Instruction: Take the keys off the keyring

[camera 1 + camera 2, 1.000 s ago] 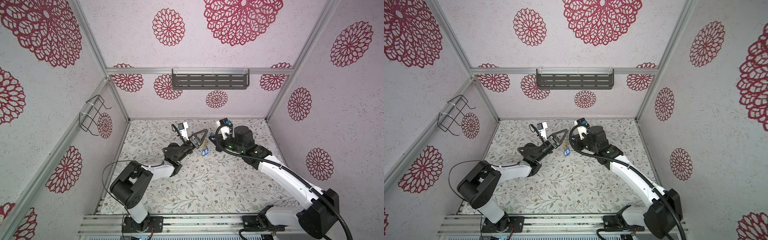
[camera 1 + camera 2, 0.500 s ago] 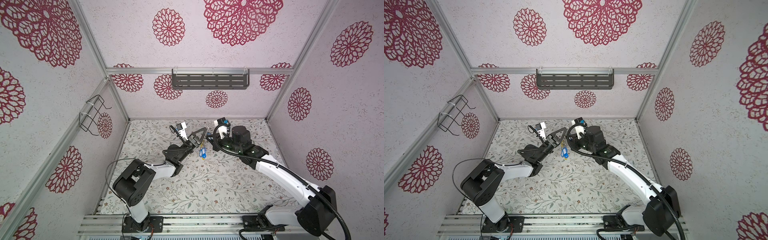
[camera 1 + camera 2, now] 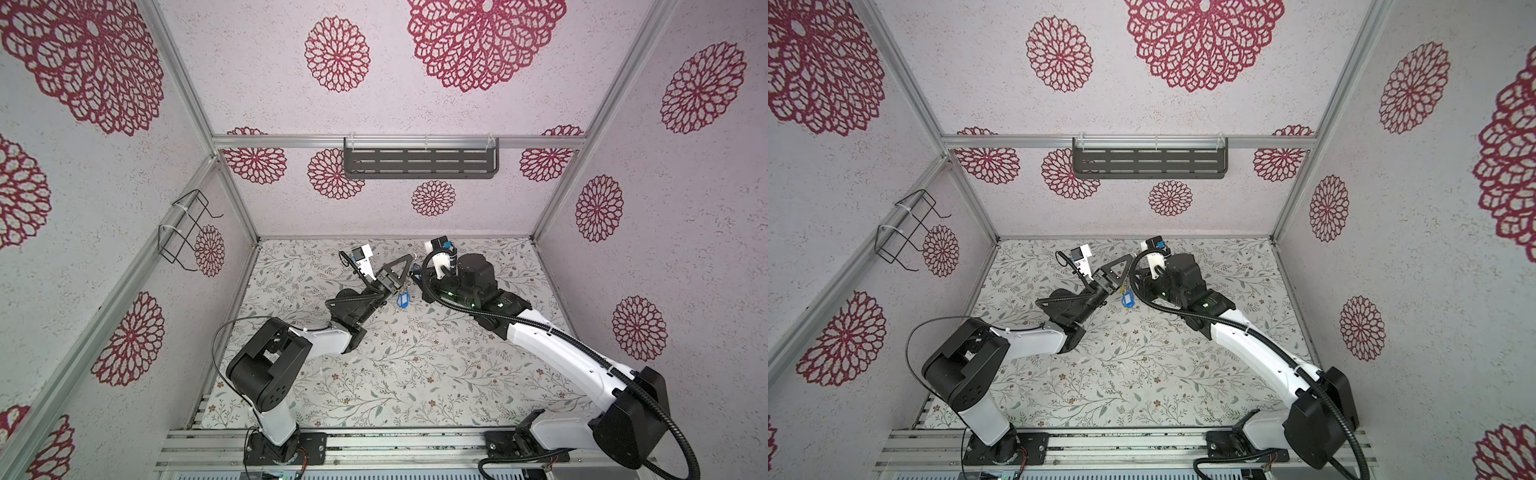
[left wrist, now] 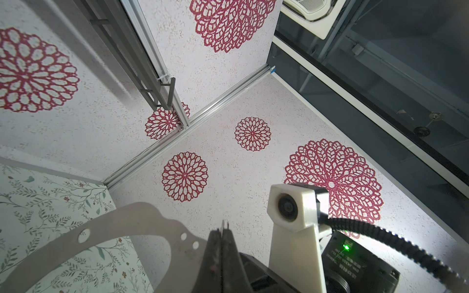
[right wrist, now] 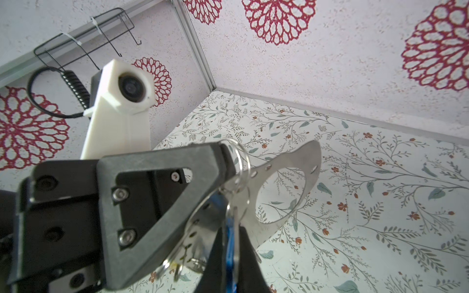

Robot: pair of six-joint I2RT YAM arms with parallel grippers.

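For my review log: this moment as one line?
left gripper: shut on keyring | right gripper: flanking keys, grip unclear | keys: hanging from keyring

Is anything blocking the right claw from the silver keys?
Nothing visible. The right gripper straddles a small silver key and blue plastic tag hanging from the flat grey metal keyring, pinched by the left gripper.

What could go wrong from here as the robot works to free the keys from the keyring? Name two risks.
1. The left gripper pinches the keyring only at its rim, held aloft; a hard pull might twist it or slip it loose.
2. The right gripper brackets a blue tag and the keys together, so it may tug the whole bunch rather than free one key.
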